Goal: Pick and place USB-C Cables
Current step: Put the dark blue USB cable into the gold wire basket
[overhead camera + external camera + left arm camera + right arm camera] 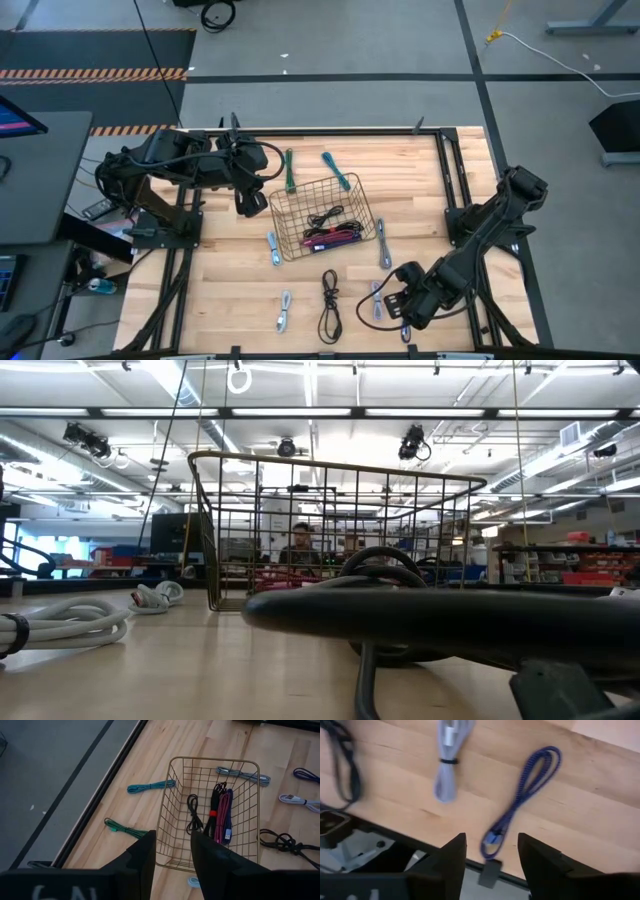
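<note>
The wire-mesh basket [322, 216] stands mid-table and holds a black cable [194, 812] and a magenta-and-purple bundle [223, 815]. Around it on the wood lie a green cable [290, 170], a teal cable [336, 171], several pale blue-grey cables [273, 247] and a black cable [328, 305]. My left gripper [252, 203] hovers open at the basket's left side, its fingers [145, 857] above the rim. My right gripper [398, 302] is open near the table's near edge, over a blue-purple cable [526, 795] that lies flat.
The near table edge [410, 832] runs just under my right gripper. A pale cable [448, 755] and a black cable [342, 767] lie beside the blue-purple one. In the low view the basket [330, 530] stands behind a black cable [400, 615]; a person [300, 546] sits far behind.
</note>
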### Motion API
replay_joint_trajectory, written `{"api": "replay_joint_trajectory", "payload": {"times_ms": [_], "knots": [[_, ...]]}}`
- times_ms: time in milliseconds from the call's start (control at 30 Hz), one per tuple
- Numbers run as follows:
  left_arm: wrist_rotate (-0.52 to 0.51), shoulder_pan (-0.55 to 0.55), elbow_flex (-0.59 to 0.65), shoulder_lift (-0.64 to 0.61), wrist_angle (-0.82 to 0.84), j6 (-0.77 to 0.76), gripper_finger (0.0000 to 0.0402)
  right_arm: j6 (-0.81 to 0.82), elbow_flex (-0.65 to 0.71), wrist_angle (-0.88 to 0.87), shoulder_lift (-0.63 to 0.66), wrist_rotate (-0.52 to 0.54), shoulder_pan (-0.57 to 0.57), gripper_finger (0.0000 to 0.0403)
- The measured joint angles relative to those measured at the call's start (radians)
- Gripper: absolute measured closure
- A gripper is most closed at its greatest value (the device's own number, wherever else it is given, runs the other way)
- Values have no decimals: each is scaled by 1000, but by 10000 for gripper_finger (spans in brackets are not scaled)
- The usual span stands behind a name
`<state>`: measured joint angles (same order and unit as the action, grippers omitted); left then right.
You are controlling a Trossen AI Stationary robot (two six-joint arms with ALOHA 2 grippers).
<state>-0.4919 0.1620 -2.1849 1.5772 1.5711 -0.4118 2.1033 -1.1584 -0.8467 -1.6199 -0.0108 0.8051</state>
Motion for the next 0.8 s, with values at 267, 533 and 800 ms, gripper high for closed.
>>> {"api": "replay_joint_trajectory", "payload": {"times_ms": [267, 533, 800], "knots": [[0, 0, 0, 0, 0, 4, 271, 27, 57, -1, 0, -54, 0, 213], [0, 0, 0, 0, 0, 4, 271, 52, 113, 43, 0, -53, 0, 213], [0, 0, 0, 0, 0, 5, 271, 86, 204, 178, 0, -13, 0, 213]]}}
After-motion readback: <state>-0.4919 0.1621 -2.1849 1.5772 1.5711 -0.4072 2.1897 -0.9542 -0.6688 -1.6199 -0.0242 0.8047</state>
